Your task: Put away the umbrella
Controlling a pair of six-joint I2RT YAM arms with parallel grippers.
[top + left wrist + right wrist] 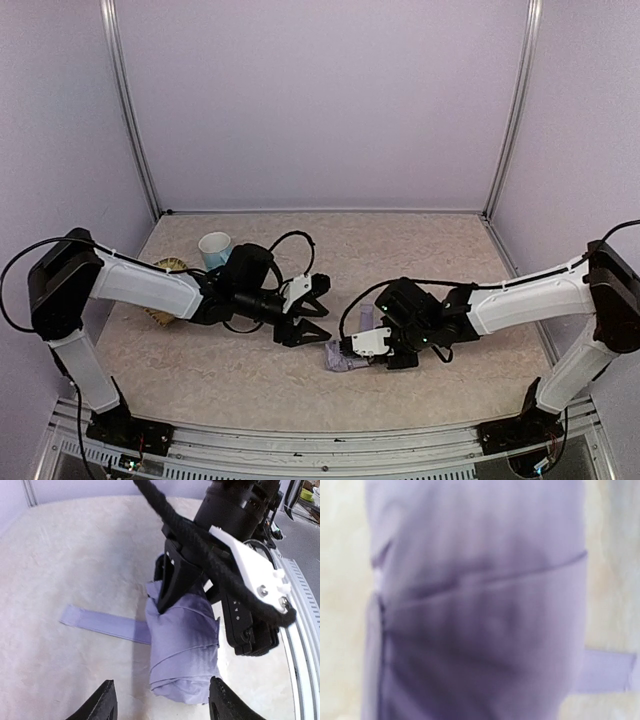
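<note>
Left wrist view: the umbrella [182, 652] lies folded into a short lavender bundle on the table [65, 555], directly ahead of the left hand [164, 702]. The left hand's two black fingers [106, 704] are spread apart with nothing between them. The bundle's near end sits just in front of the gap and does not touch either finger.

The right hand [365, 350] is on the far end of the bundle. Its dark fingers stand on either side of the fabric and press into it — a pinch on the umbrella. The right wrist view is blurred and shows lavender cloth across almost the whole picture.

The surface is a beige, mottled table. Pale lavender walls [320, 100] enclose it on three sides, with aluminium rails [135, 120] at the corners.

- A white cup [215, 248] stands upright at the far left, well apart from the umbrella.
- A tan woven item [163, 300] lies partly under the left arm; its kind cannot be told.

In the top external view, the umbrella's long axis runs roughly left to right across the table, flat on the surface. The free end points towards the left hand; the other end is hidden under the right hand. A loose lavender strap [102, 622] extends from the bundle's side towards the far wall — flat on the table.
</note>
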